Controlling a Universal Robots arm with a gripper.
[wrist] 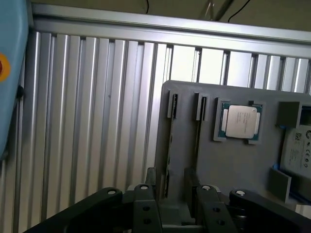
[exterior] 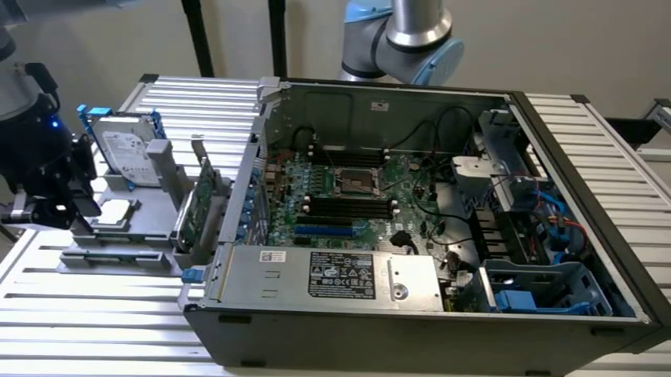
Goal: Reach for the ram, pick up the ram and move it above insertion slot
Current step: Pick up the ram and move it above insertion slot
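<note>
In the wrist view the ram stands edge-on as a thin dark strip in a slot of the grey holder. My gripper is open, with its two fingers still above the ram. In the exterior view my black gripper hangs at the left end of the grey holder, outside the computer case. The motherboard's long black memory slots lie in the middle of the open case.
A processor chip and a hard drive also sit on the holder. In the exterior view the hard drive and a green expansion card stand between my gripper and the case wall. Ribbed aluminium table surrounds everything.
</note>
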